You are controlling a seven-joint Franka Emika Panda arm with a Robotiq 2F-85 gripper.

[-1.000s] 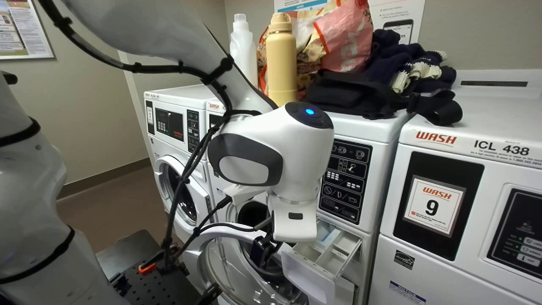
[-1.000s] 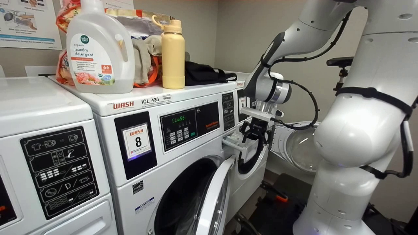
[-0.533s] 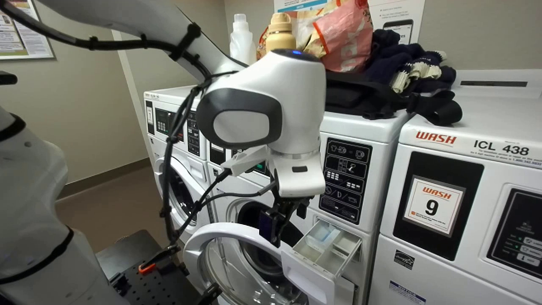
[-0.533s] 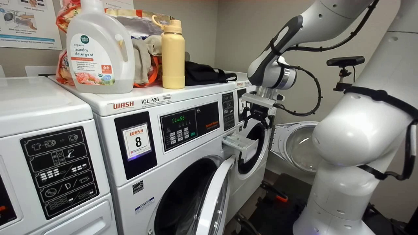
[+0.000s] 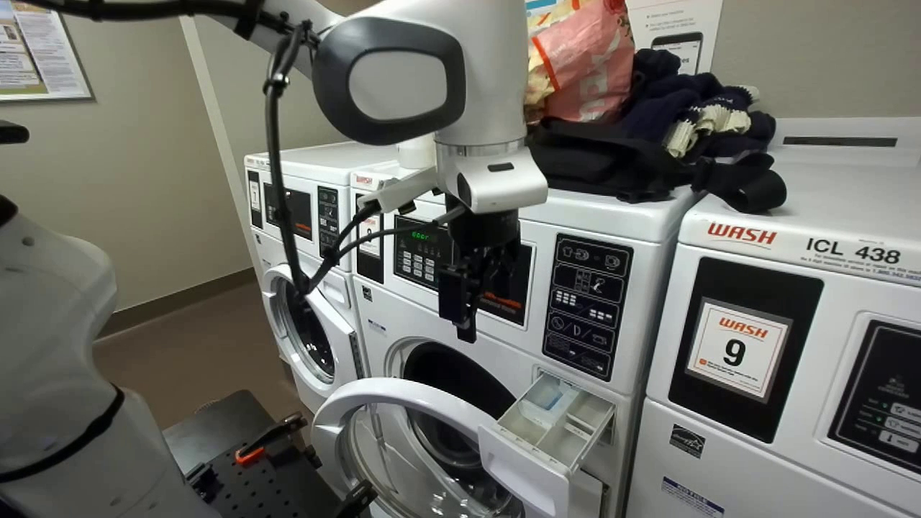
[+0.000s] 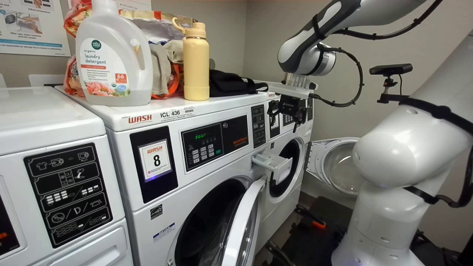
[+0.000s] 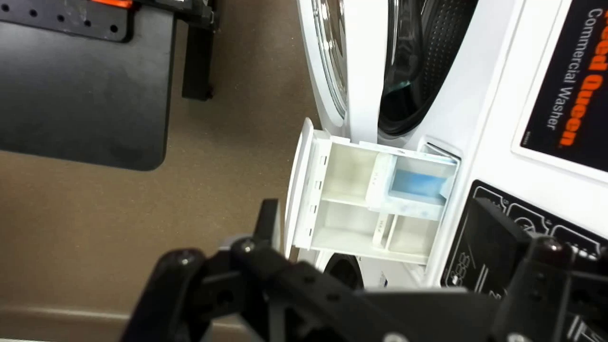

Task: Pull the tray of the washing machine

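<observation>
The tray (image 5: 522,467) is a white drawer with inner compartments, one holding a blue part. It sticks out of the washing machine (image 5: 504,352) front, and also shows in an exterior view (image 6: 282,171) and the wrist view (image 7: 306,190). The washing machine (image 6: 221,173) has its round glass door swung open below the tray. My gripper (image 5: 486,302) is above the tray, apart from it, in front of the display panel. Its fingers point down. In an exterior view the gripper (image 6: 283,125) shows two spread fingers. In the wrist view the gripper (image 7: 382,213) is wide open and empty.
The open door (image 5: 352,396) stands beside the tray. A machine labelled 9 (image 5: 734,352) adjoins. A detergent bottle (image 6: 112,59), a yellow bottle (image 6: 196,62) and a black bag (image 6: 234,84) are on top. A dark platform (image 5: 245,460) is at the arm's base.
My gripper has risen from the tray's front to well above it. The tray stays pulled out and still. The machine's display reads "door" instead of "CLoSE".
</observation>
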